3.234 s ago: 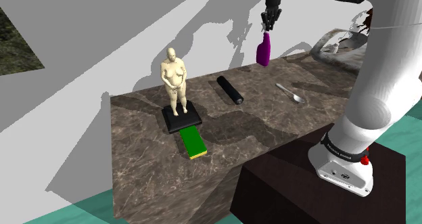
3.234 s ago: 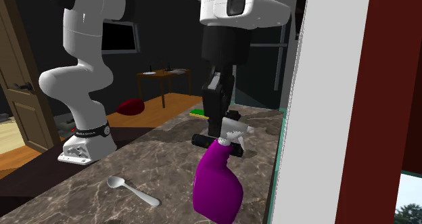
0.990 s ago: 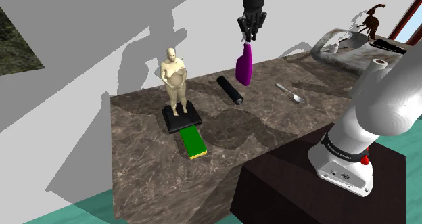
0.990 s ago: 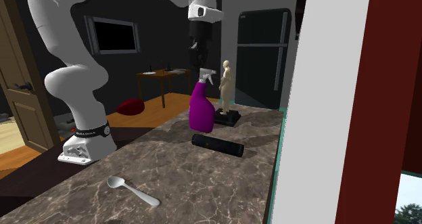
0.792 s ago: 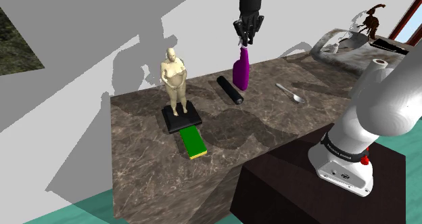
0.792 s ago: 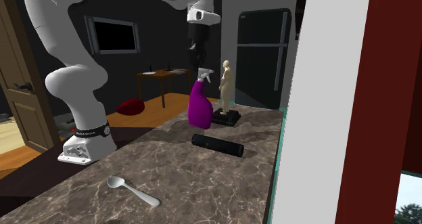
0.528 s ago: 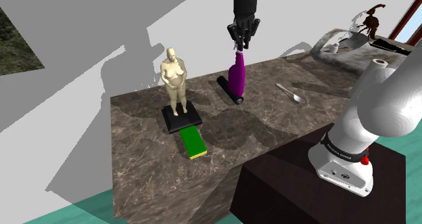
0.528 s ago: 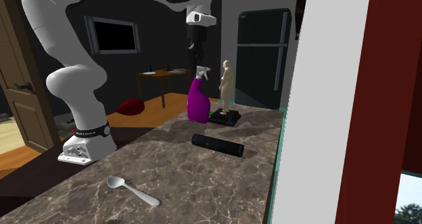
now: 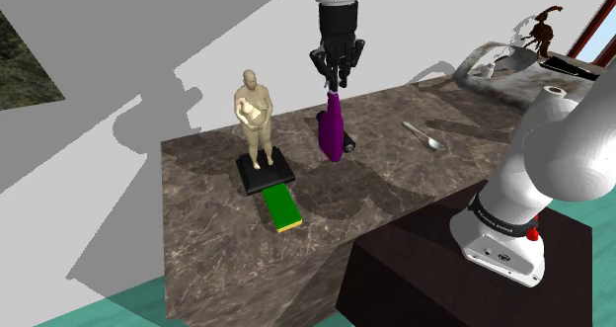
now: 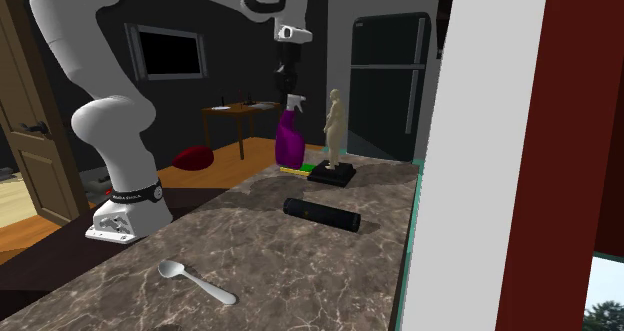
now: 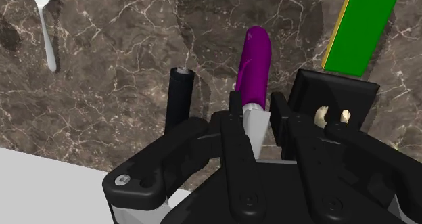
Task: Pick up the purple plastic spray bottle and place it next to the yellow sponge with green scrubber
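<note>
Purple bottle (image 9: pixel 334 132) hangs from the claw (image 9: pixel 337 78) above the counter (image 9: pixel 227 246), its white head clamped between both fingers; the pick-up looks done, the placing not; the bottle is in the air between a black cylinder (image 11: pixel 179 97) and a figurine (image 9: pixel 256 118), while the green-topped sponge (image 9: pixel 280 208) lies flat in front of the figurine's base, apart from the bottle; what is left, by this reading, is to carry it on, set it down beside the sponge and let go; the bottle's height over the counter is hard to judge; in the shoulder view it covers most of the cylinder; in the second exterior view the sponge (image 10: pixel 298 168) shows as a thin strip behind bottle and figurine; a spoon (image 9: pixel 424 135) lies well off
</note>
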